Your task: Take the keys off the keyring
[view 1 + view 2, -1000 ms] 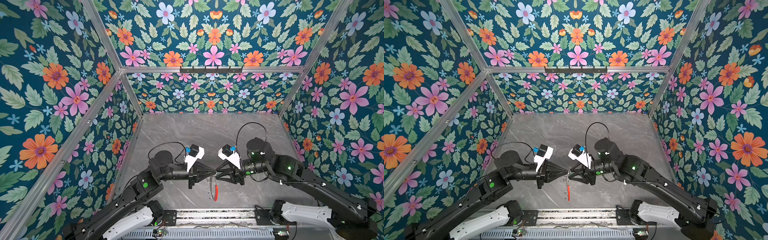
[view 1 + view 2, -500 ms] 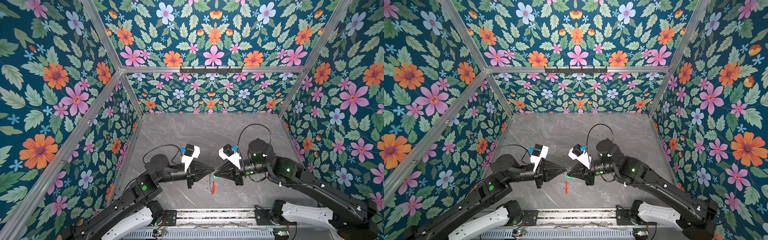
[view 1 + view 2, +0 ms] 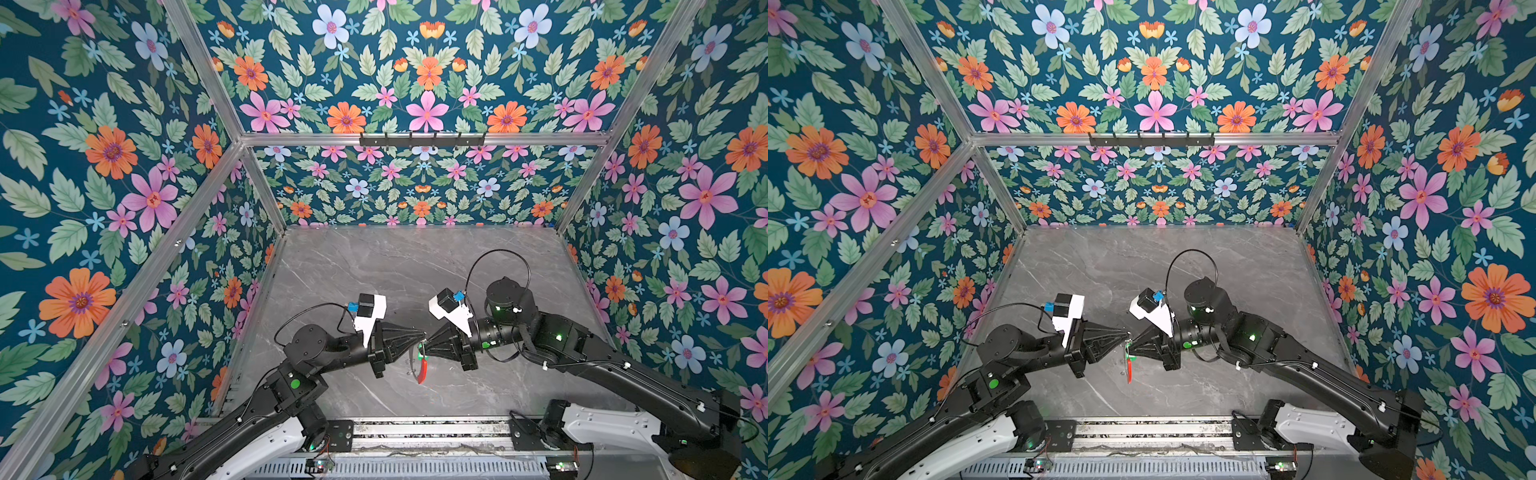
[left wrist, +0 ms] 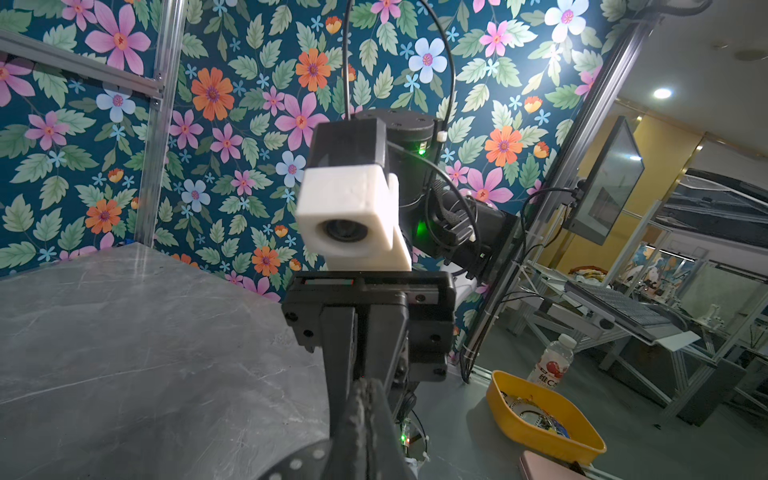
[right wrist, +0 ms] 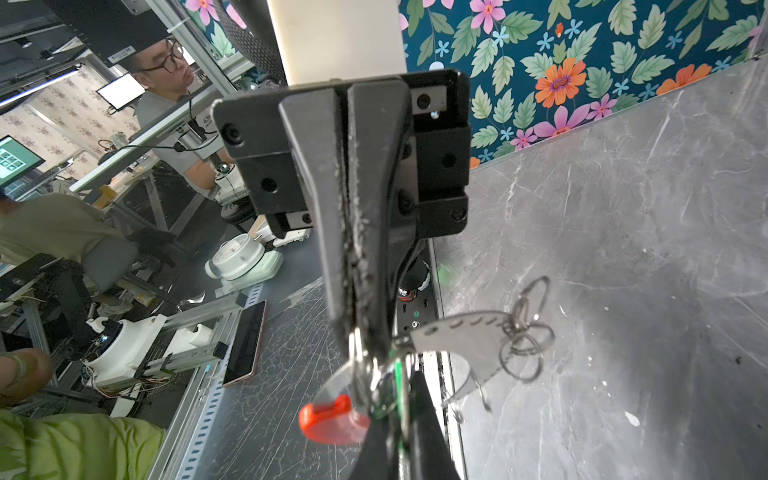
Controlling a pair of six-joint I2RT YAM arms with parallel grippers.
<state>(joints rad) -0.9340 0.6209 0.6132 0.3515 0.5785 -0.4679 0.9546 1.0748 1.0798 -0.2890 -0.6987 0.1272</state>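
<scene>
A grey marbled desk (image 3: 415, 270) is shown, enclosed on three sides by floral walls (image 3: 124, 208) carried on an aluminium frame. Along the front edge of the desk a slotted metal rail (image 3: 415, 432) is mounted, and from its two ends the black arms (image 3: 623, 374) are extended inward. Just behind the middle of the front edge the left gripper (image 3: 418, 332) and the right gripper (image 3: 429, 348) are brought tip to tip, raised above the surface. The left jaws are clenched on the keyring (image 5: 457, 338), which is held in the air between the two tips. Its red segment (image 3: 422, 369) hangs below them in both top views. In the right wrist view its small silver loops (image 5: 523, 345) are seen bunched at one end of the grey band. The right jaws are closed on the green-tagged key (image 5: 397, 372), whose green strip is seen running into the right fingertips, just beside the ring's rim. Whether this key is threaded on the ring cannot be told, and a second key cannot be told apart from the loops. Beyond the far edge of the desk, a black hook rack (image 3: 422, 139) is fixed to the crossbar (image 3: 291, 139) of the back wall.
</scene>
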